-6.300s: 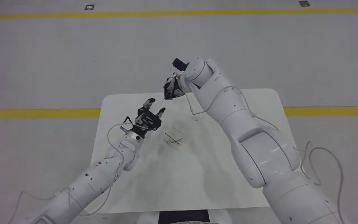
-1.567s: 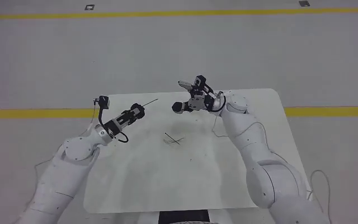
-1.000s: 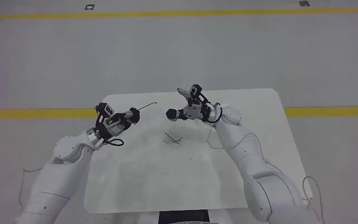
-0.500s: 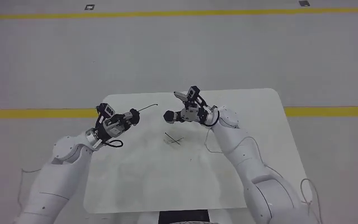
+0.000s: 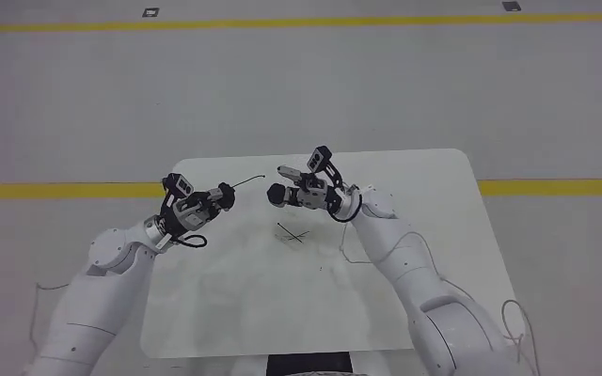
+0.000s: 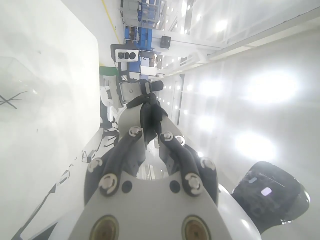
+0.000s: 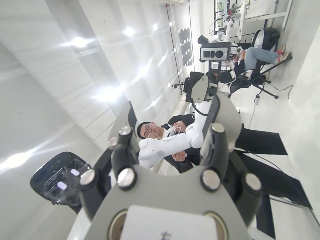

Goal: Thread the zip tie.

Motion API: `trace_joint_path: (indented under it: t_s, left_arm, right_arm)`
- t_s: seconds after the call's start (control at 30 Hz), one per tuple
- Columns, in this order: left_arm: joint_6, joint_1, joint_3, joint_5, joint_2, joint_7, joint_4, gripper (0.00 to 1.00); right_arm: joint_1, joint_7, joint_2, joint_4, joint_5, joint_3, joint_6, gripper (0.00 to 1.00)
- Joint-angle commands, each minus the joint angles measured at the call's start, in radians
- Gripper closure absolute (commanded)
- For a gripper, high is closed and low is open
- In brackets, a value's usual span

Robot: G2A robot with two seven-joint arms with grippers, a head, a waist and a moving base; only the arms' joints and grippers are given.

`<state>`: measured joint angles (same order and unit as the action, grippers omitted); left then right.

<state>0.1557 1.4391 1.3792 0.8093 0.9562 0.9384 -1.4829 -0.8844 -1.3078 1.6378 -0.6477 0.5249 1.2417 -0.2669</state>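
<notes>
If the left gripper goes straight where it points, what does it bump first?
Probably the right gripper, facing it; the zip tie in the left gripper would touch first, though depth is unclear.

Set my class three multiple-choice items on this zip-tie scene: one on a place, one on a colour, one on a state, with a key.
1. Where do the loose zip ties lie? A on the table, between the arms; B on the floor; C in a box.
2. What colour is the zip tie in the left gripper? A yellow; B black; C white.
3. How is the right gripper? A shut on a zip tie; B shut, empty; C open, empty.
Key: 1 A: they lie crossed on the white top. 2 B: a thin black strip juts from it. 3 C: the right wrist view shows it spread, nothing held.
</notes>
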Motion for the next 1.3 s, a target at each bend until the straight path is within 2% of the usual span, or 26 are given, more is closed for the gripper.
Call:
trace_joint_path:
  t_s: [0.0, 0.6, 0.93, 1.07, 1.27]
  left_arm:
    - [0.000, 0.000, 0.000, 0.000, 0.000, 0.000, 0.000, 1.00]
    - [0.000, 0.000, 0.000, 0.000, 0.000, 0.000, 0.000, 1.00]
    - [0.000, 0.000, 0.000, 0.000, 0.000, 0.000, 0.000, 1.00]
    - [0.000, 0.000, 0.000, 0.000, 0.000, 0.000, 0.000, 1.00]
    - [0.000, 0.000, 0.000, 0.000, 0.000, 0.000, 0.000, 1.00]
  right_arm:
    - [0.005, 0.012, 0.002, 0.008, 0.000, -0.010, -0.009, 0.62]
    - [0.045, 0.053, 0.016, 0.054, 0.045, -0.067, -0.040, 0.73]
    - [0.062, 0.051, 0.019, 0.075, 0.062, -0.086, -0.052, 0.85]
    - [0.066, 0.053, 0.018, 0.082, 0.061, -0.093, -0.053, 1.00]
    - [0.069, 0.058, 0.015, 0.088, 0.058, -0.098, -0.058, 1.00]
